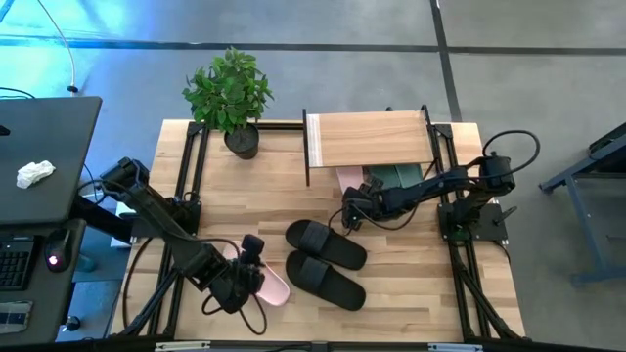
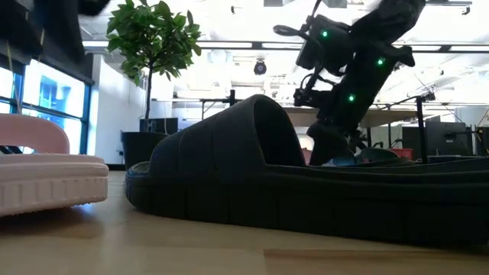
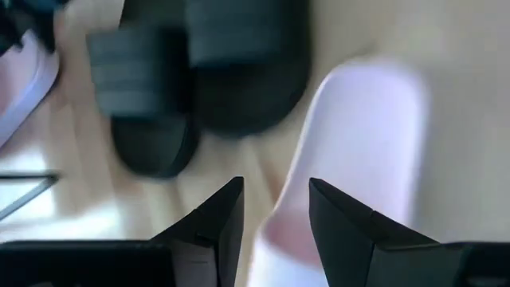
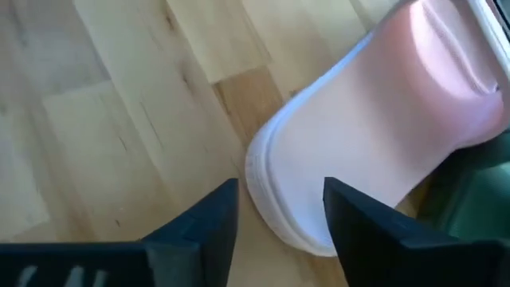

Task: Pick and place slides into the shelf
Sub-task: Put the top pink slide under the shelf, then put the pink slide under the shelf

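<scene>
Right gripper (image 1: 350, 217) sits just in front of the shelf (image 1: 370, 140), fingers parted around the heel of a pink slide (image 4: 374, 135) lying partly under the board. It reads as released, not clamped (heel rim sits between the fingers, gaps visible both sides). Beside that slide, under the board, are the teal slides (image 1: 396, 178).

Left gripper (image 1: 238, 284) is at the near left of the table (image 1: 430, 284), over the other pink slide (image 1: 274, 286). Its fingers hover above that slide and are part open, so I don't call it a grasp yet. Two black slides (image 1: 328, 262) lie mid-table, side by side, not shelved.

Step in hand, as I judge it: right arm finishing a placement, left arm picking up its pink slide. Next move calls for the right gripper to back straight out without dragging the heel, then the left arm needs a grasp and a lift high enough to clear the black pair.

Room: the gap under the board is tight at the front edge and black legs. Open table lies right of the black slides. The plant (image 1: 231, 93) crowds the far left corner.
</scene>
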Controlling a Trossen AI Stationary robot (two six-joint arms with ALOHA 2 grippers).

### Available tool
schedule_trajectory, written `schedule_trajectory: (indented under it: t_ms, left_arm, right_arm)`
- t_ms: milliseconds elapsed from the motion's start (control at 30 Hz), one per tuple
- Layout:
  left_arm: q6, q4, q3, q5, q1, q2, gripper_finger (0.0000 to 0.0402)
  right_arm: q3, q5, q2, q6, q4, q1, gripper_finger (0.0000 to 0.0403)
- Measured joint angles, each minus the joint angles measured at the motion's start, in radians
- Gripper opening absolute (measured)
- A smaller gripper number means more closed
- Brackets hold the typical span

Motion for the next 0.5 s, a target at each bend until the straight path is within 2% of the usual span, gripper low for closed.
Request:
schedule_trajectory:
  t_ms: [100, 300, 500]
  left_arm:
    - [-0.021, -0.013, 0.078, 0.035, 0.000, 0.000, 0.0127]
    - [-0.213, -0.059, 0.139, 0.066, 0.000, 0.004, 0.0127]
    - [-0.514, -0.227, 0.138, 0.220, 0.000, 0.071, 0.0126]
  right_arm:
    - [0.000, 0.008, -0.009, -0.007, -0.003, 0.012, 0.0176]
    - [0.000, 0.050, -0.041, -0.051, -0.008, 0.059, 0.0176]
    - [0.000, 0.089, -0.049, -0.113, 0.002, 0.112, 0.0176]
